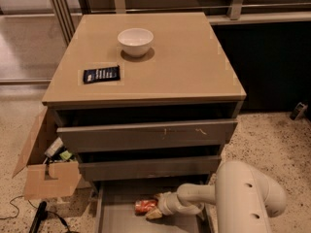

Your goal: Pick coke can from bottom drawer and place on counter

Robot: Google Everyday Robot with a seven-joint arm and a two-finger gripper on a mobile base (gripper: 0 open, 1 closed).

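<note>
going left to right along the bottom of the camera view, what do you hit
cardboard box → coke can → gripper, at the can's right end inside the bottom drawer → white arm link

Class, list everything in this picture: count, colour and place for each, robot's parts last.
counter: one, tan, cabinet top
bowl: one, white, on the counter, towards the back
packet: one, black, on the counter, left side
upper drawers: two, grey-brown, under the counter
bottom drawer: one, grey-brown, pulled open near the floor
coke can: one, red, lying in the bottom drawer
cardboard box: one, brown, on the floor left of the cabinet
arm: one, white, lower right, reaching into the bottom drawer
gripper: one, pale, by the coke can's right end
</note>
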